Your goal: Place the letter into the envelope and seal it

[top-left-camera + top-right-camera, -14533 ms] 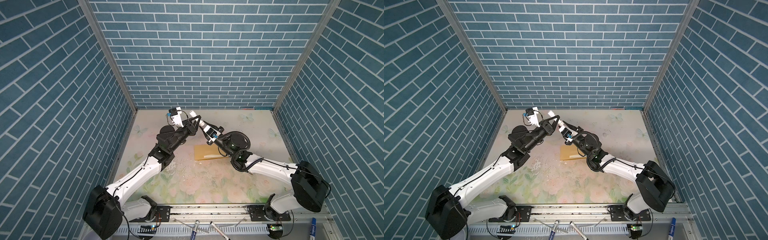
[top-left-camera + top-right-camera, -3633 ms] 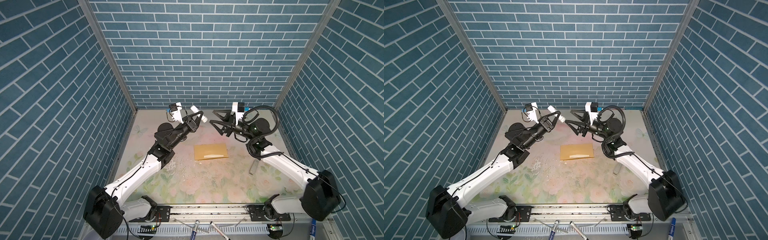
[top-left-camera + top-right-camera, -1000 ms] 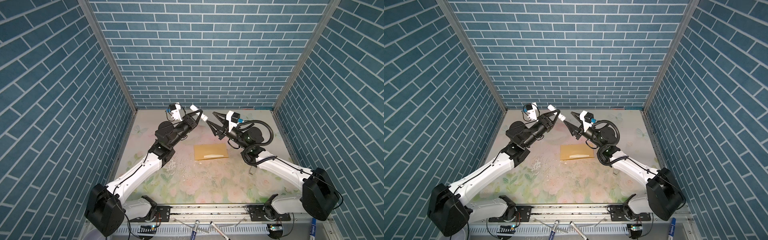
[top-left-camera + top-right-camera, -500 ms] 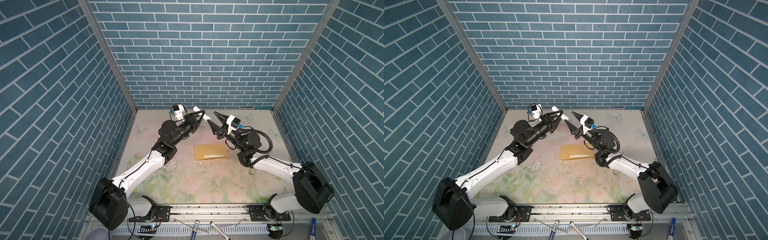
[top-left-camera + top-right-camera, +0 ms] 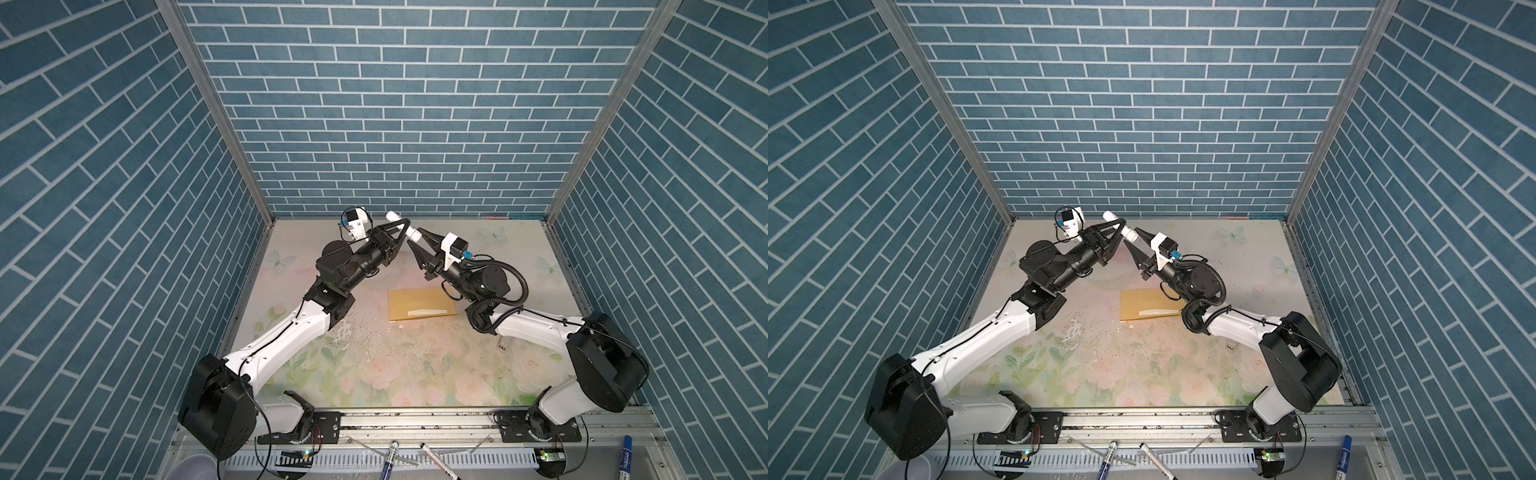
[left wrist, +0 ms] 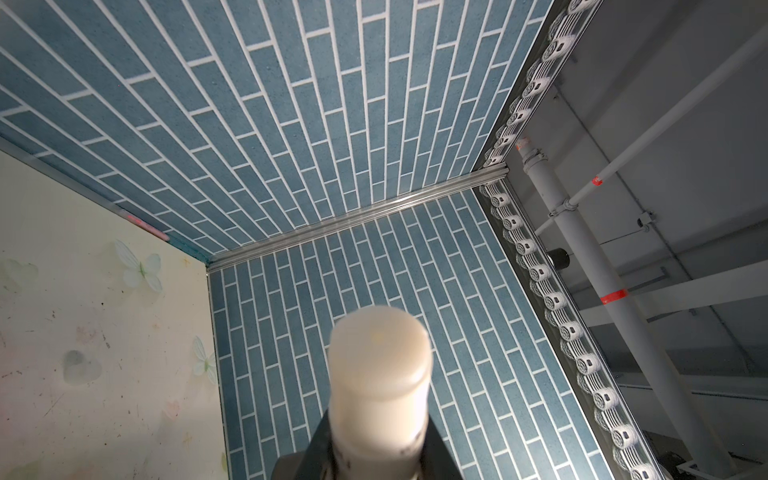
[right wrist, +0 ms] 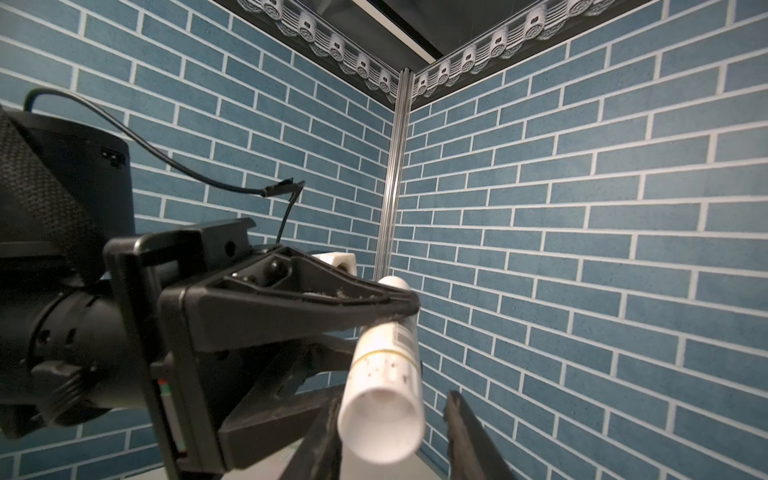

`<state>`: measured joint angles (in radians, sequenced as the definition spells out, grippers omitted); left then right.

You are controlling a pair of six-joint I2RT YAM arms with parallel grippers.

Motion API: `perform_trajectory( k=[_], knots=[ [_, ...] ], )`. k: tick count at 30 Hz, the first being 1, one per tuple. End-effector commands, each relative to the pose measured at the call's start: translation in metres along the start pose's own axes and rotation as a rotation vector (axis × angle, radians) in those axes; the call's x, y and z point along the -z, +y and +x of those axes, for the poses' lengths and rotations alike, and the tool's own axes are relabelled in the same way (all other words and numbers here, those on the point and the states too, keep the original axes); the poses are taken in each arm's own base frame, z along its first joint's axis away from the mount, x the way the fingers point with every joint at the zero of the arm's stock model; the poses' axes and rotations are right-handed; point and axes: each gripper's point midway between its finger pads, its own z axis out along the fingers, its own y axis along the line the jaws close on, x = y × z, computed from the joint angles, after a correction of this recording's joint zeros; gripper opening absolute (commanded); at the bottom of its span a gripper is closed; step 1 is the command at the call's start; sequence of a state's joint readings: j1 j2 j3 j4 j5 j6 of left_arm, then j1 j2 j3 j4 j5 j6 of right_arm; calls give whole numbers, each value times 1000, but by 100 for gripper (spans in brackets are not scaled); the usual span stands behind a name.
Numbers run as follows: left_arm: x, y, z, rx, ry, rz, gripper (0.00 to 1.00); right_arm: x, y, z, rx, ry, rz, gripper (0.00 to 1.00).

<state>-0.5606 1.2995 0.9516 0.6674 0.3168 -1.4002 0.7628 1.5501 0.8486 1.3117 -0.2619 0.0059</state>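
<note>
The golden-tan envelope (image 5: 419,301) (image 5: 1146,305) lies flat mid-table with a pale sliver across its near half. The letter is hidden. My left gripper (image 5: 402,232) (image 5: 1120,232) (image 6: 380,440) is raised high over the far side of the table and shut on a white glue stick (image 5: 409,230) (image 6: 380,365). In the right wrist view the glue stick (image 7: 384,374) points its round end at the camera. My right gripper (image 5: 413,237) (image 5: 1133,237) (image 7: 390,415) stands open around that end. One finger is beside the tube, the other a small gap away.
Blue brick walls (image 5: 395,124) close in three sides. White crumbs (image 5: 353,332) dot the flowered mat left of the envelope. A small pale piece (image 5: 502,345) lies under the right forearm. Markers (image 5: 390,455) rest on the front rail.
My right gripper has moved left up to the glue stick's free end, and its jaws have narrowed around it. The left gripper kept its hold. The envelope has not moved.
</note>
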Motion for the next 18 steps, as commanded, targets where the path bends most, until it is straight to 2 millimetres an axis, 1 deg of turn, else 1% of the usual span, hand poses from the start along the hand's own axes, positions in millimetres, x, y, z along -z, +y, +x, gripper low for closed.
perform_trajectory(
  k=[1,4,8,12,16,18],
  knots=[
    [-2,-13,-3,-17,1,47,0,-11,-4,-38,60,-126,22,42],
    [-2,-11,-3,-14,1,44,0,-12,-4,-40,63,-128,29,43],
    [-2,-11,-2,-14,4,44,0,-15,-5,-38,68,-125,31,38],
    [-1,-10,-2,-12,2,41,0,-18,-4,-33,70,-114,27,29],
    [-2,-9,-2,-12,5,42,0,-19,-4,-33,78,-116,36,18],
    [-2,-8,-1,-11,6,41,1,-19,-4,-34,85,-117,39,11]
  ],
)
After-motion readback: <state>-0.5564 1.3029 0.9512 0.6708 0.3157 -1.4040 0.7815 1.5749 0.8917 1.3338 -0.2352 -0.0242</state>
